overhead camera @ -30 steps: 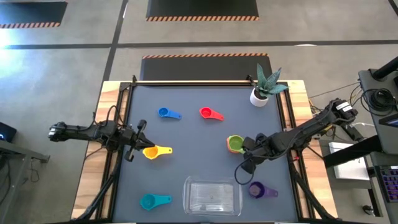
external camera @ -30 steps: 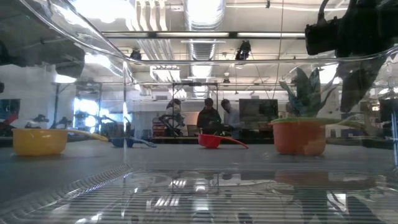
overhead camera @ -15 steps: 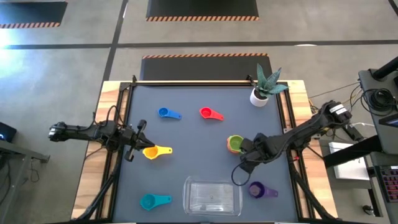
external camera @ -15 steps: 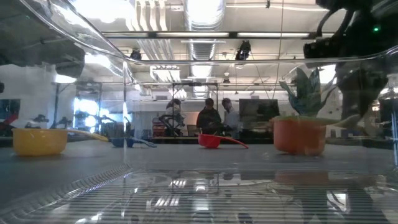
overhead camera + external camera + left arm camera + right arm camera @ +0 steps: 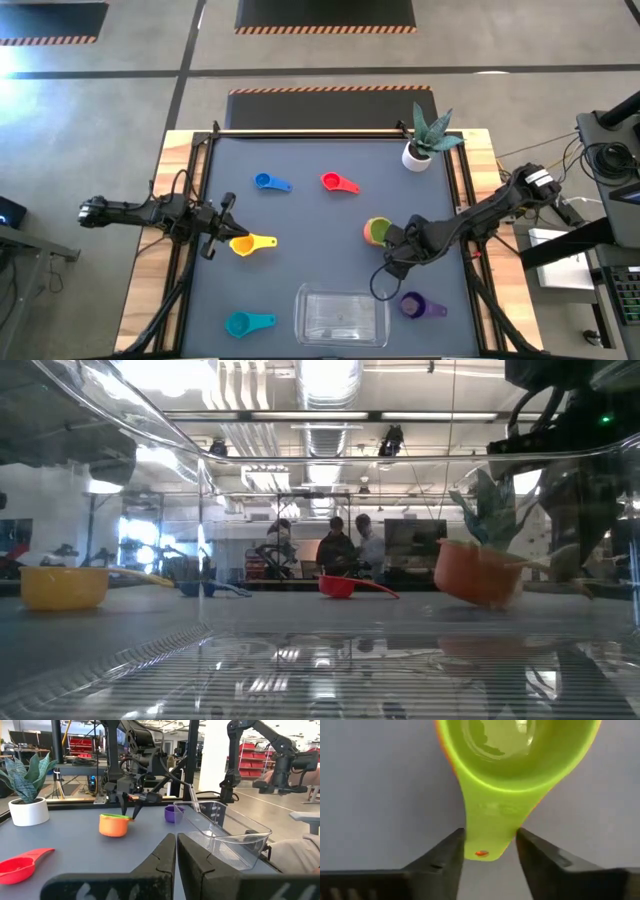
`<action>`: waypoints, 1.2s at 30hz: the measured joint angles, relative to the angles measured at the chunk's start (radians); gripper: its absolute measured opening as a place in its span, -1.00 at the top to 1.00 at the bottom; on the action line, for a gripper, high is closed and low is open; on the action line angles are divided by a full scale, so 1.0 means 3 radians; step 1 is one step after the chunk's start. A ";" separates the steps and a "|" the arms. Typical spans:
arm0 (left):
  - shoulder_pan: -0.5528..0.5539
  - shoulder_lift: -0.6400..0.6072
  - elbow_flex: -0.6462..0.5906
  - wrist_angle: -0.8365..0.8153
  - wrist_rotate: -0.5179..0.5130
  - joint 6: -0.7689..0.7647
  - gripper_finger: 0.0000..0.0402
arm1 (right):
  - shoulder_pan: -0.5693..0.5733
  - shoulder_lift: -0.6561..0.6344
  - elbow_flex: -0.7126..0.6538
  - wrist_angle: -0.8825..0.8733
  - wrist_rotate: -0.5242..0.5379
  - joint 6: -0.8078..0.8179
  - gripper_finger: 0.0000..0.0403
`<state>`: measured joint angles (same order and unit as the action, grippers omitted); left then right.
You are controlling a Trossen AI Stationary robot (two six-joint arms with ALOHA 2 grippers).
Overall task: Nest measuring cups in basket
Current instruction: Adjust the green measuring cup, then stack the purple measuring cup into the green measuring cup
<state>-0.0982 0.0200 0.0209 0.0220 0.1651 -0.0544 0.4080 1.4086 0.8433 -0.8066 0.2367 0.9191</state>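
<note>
since a sec ago our right claw (image 5: 393,243) has slid a bit further left w/ the stacked pair, and in the low view the orange cup (image 5: 472,572) has gone from flat to tilted, one edge lifted off the surface (image 5: 300,200). right claw is pinching the handle of the green cup (image 5: 512,750), which sits nested inside the orange one; a finger (image 5: 445,865) each side of the handle, orange rim peeking beneath. that pair is right of centre on the surface, above the clear basket (image 5: 341,315), which stands at the near edge. purple cup (image 5: 415,306) just right of the basket, teal cup (image 5: 246,323) to its left. blue cup (image 5: 268,182) and red cup (image 5: 336,182) lie apart toward the far side, white plant pot (image 5: 417,155) in the far right corner. our left claw (image 5: 222,233) waits at the left side, pressed together on nothing, tips just beside the yellow cup (image 5: 248,243).
</note>
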 joint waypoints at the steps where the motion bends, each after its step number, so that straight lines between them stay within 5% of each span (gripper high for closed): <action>1: 0.0000 0.0000 0.0001 0.0000 0.0000 0.0000 1.00 | 0.0000 0.0000 0.0000 0.0003 0.0001 -0.0003 0.33; 10: 0.0000 0.0000 0.0001 0.0001 0.0000 0.0000 1.00 | 0.0000 -0.0029 0.0000 0.0005 0.0000 -0.0051 0.90; 15: 0.0001 0.0000 0.0001 0.0001 0.0000 0.0000 1.00 | 0.0000 -0.0165 0.0000 0.0003 0.0001 -0.0064 0.93; 26: 0.0001 0.0000 0.0001 0.0000 0.0001 0.0000 1.00 | 0.0001 -0.0725 0.0113 -0.0017 0.0106 -0.0229 0.49; 36: 0.0000 0.0000 0.0000 0.0000 0.0000 0.0000 1.00 | 0.0559 -0.0725 0.0226 0.0059 -0.0446 -0.0036 0.01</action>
<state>-0.0982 0.0200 0.0208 0.0221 0.1651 -0.0544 0.5756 1.1911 0.9112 -0.7890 0.1029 0.9082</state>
